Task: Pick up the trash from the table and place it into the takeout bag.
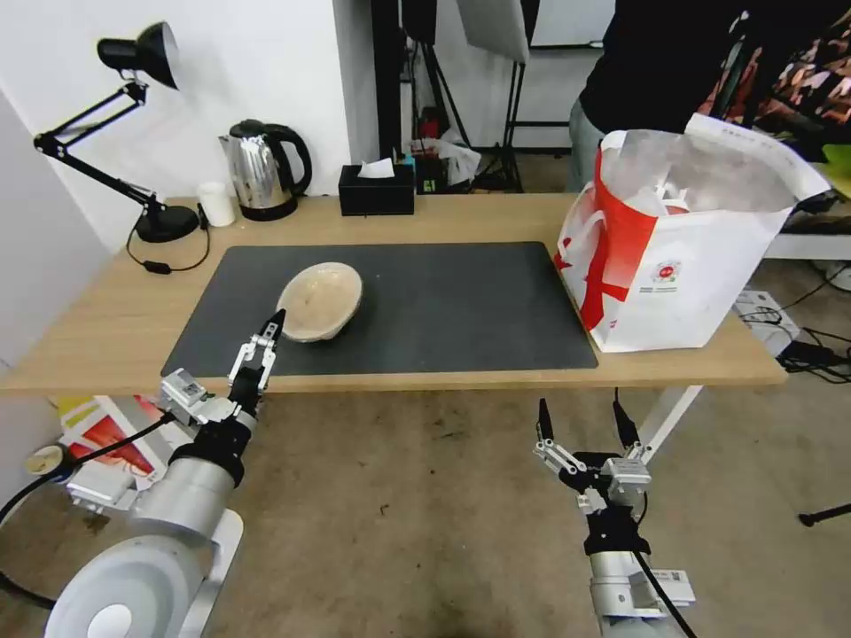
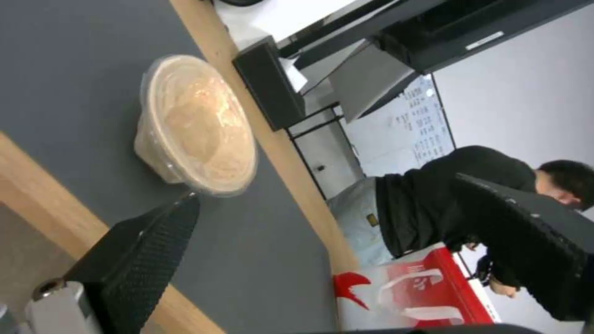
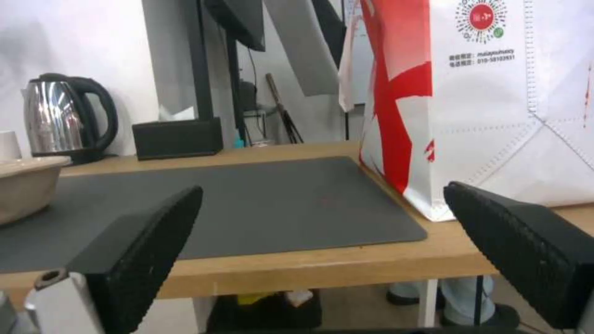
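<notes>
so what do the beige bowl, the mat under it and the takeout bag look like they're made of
Beige bowl: probably moulded pulp or fibre, going by its matte, faintly mottled surface, under a glossy clear plastic lid.
Dark grey mat: flat, matte and thin-edged, maybe rubber or felt.
Takeout bag: likely non-woven fabric, with a dotted weave and stitched seams, and a silvery lining.

Shallow beige bowl [image 1: 320,300] under a clear lid, upright on dark grey mat [image 1: 461,301]; large white red-banded takeout bag [image 1: 683,239] standing open, just beside that mat.
</notes>
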